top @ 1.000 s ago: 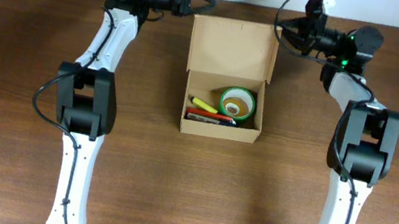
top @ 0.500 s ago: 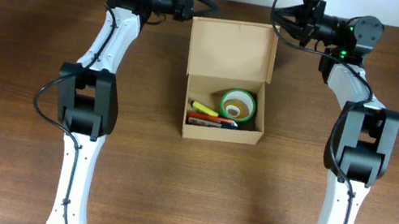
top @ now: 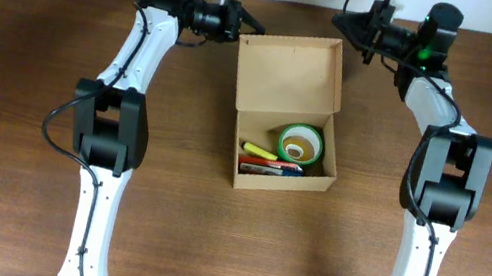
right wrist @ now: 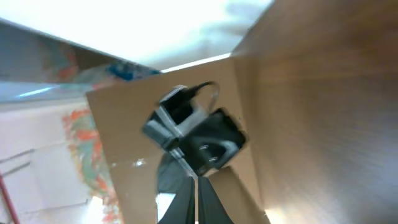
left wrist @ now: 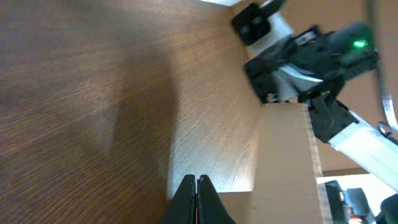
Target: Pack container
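From above, one brown cardboard box [top: 276, 169] lies mid-table [top: 6, 116], its flap [top: 288, 74] open toward the far side. Inside are one green tape roll [top: 300, 146] and some markers [top: 267, 162] beside it. One is yellow and one red; any others are too small to count. There are two arms. The left hand [top: 251, 25] is just off the flap's far left corner and the right hand [top: 343, 19] just off its far right corner. Whether either touches the cardboard cannot be told.

In the left wrist view, the left hand [left wrist: 196, 186] has its fingers pressed together with nothing between them. The flap's edge is just to their right.

In the right wrist view, the right hand [right wrist: 194, 196] also has its fingers pressed together and empty. They point at the flap, which fills only part of the view.
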`<action>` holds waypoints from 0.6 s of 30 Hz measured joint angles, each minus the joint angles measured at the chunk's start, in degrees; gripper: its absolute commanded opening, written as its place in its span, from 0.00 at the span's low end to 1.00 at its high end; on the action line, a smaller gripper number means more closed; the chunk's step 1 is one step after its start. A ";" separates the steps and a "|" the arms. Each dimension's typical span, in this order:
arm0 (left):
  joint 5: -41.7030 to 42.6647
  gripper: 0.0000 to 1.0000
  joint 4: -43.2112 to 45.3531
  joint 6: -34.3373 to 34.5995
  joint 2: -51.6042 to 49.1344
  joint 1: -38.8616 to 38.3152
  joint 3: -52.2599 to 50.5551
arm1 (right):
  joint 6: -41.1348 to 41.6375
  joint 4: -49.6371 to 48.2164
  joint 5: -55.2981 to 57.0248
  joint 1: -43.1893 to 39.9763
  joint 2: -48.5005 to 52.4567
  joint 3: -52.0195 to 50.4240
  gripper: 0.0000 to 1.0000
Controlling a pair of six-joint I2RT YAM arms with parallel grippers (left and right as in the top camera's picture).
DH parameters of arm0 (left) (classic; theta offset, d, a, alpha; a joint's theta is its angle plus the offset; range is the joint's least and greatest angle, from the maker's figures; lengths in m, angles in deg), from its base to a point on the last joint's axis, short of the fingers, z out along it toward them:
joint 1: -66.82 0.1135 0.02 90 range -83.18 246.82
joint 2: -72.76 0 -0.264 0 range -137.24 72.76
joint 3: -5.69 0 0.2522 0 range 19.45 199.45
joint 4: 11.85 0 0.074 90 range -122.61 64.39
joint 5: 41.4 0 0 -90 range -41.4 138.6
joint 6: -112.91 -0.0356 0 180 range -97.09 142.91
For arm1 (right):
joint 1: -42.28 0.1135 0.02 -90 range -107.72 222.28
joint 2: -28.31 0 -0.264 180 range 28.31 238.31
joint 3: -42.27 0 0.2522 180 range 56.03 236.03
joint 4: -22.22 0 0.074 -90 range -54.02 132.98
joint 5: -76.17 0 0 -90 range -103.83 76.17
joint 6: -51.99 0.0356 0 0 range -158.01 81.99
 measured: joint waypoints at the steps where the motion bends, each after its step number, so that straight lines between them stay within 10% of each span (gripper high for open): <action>1: -0.20 0.02 -0.02 -0.31 0.33 0.00 0.00 | -2.19 2.67 0.39 0.00 -0.02 0.00 0.04; 18: -4.50 0.02 -10.45 -8.35 6.23 -0.22 0.00 | -24.87 14.58 0.52 0.11 -0.92 0.04 0.04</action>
